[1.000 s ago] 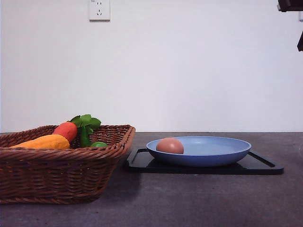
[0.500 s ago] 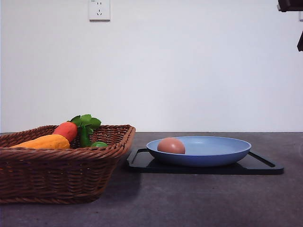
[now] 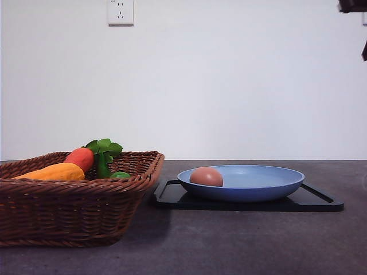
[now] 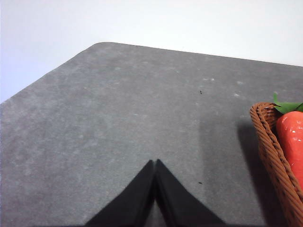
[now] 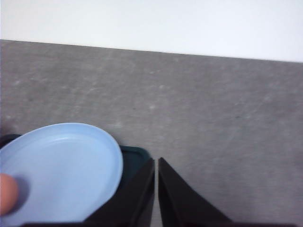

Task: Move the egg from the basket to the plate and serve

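— Moved just now? Barely: egg (image 3: 206,176) rolled a tiny bit, resting in the blue plate (image 3: 269,186) on the black tray (image 3: 321,201).
— Claws? Left claw (image 4: 155,198) and right claw (image 5: 156,198) pinched closed, holding nothing.
— Basket (image 3: 69,212)? Only veggies left. Serving comes next, probably.

The left hand (image 4: 155,198) has two matte black fingers, each a smooth flat wedge that broadens toward its base and narrows to a sharp tip, with no screws, cables or markings to be seen on them. The right hand (image 5: 156,194) is built the same way, its plain black fingers (image 5: 182,203) tapering to points. In the front view a dark, blocky piece of the robot (image 3: 352,6) juts in at the upper right corner, too cropped to make out any detail.
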`<action>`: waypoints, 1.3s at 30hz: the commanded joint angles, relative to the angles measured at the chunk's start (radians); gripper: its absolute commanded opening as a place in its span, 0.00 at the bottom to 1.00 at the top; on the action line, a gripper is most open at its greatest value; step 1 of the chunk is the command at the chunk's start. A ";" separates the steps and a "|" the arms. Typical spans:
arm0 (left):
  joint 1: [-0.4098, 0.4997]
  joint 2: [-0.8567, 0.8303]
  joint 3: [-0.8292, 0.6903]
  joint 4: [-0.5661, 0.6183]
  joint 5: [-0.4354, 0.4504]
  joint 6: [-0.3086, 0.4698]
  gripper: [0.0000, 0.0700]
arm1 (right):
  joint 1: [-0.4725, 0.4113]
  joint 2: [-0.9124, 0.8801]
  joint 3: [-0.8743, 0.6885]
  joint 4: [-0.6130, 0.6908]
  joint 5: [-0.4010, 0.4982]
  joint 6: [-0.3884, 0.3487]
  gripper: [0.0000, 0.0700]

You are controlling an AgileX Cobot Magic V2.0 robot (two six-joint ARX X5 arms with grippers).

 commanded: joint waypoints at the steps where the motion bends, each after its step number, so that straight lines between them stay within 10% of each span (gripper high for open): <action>1: 0.002 -0.002 -0.023 -0.012 -0.005 -0.005 0.00 | -0.013 -0.070 -0.001 0.005 0.035 -0.064 0.00; 17: 0.002 -0.002 -0.023 -0.012 -0.005 -0.005 0.00 | -0.464 -0.608 -0.400 0.128 -0.418 -0.102 0.00; 39: 0.002 -0.002 -0.023 -0.011 -0.005 -0.005 0.00 | -0.528 -0.619 -0.500 0.001 -0.514 -0.103 0.00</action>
